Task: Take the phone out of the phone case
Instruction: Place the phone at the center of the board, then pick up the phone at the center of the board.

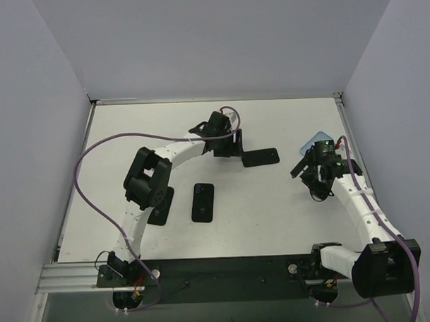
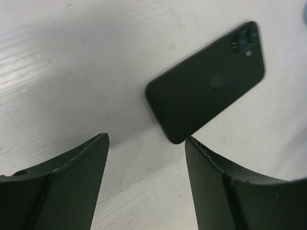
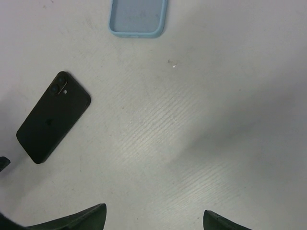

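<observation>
A black phone (image 1: 261,157) lies bare and back up on the white table, its camera lenses showing in the left wrist view (image 2: 206,88) and the right wrist view (image 3: 53,117). A light blue phone case (image 3: 138,17) lies empty, apart from the phone, at the far right (image 1: 315,140). My left gripper (image 1: 232,148) is open and empty (image 2: 146,143), just left of the phone's near corner, its right finger (image 2: 225,187) close to it. My right gripper (image 1: 310,165) is open and empty (image 3: 151,215), hovering near the blue case.
A second black phone-shaped slab (image 1: 203,202) lies mid-table. Another black flat item (image 1: 160,205) lies partly under the left arm's elbow. Grey walls close in the table on the left, back and right.
</observation>
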Action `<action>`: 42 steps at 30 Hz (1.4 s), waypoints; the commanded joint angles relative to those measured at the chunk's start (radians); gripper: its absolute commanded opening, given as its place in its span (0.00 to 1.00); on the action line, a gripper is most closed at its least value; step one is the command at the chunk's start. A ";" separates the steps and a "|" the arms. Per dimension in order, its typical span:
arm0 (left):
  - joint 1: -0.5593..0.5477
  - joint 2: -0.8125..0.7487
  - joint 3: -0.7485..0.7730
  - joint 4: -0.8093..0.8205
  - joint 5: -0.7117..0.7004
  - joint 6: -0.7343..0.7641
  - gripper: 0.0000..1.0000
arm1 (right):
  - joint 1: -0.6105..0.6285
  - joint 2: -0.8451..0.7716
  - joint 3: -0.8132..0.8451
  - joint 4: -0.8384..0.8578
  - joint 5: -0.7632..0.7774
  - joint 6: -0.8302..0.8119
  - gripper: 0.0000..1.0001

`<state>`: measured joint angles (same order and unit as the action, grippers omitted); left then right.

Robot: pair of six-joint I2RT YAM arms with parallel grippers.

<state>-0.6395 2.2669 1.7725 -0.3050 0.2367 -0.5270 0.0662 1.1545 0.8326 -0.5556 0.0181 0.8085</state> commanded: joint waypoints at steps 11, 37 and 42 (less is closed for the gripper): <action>-0.052 -0.545 -0.393 -0.272 -0.503 -0.037 0.87 | 0.320 -0.176 -0.023 -0.150 0.131 -0.031 0.72; -0.216 -0.478 -0.656 -0.310 -0.476 -0.136 0.97 | 0.669 0.132 0.145 -0.121 0.210 -0.028 0.74; -0.218 -0.446 -0.668 -0.263 -0.424 -0.156 0.97 | 0.658 0.125 0.140 -0.124 0.207 -0.034 0.74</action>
<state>-0.8555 1.7760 1.1027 -0.6094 -0.2207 -0.6621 0.7361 1.3087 0.9710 -0.6395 0.1967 0.7956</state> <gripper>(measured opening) 0.975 0.740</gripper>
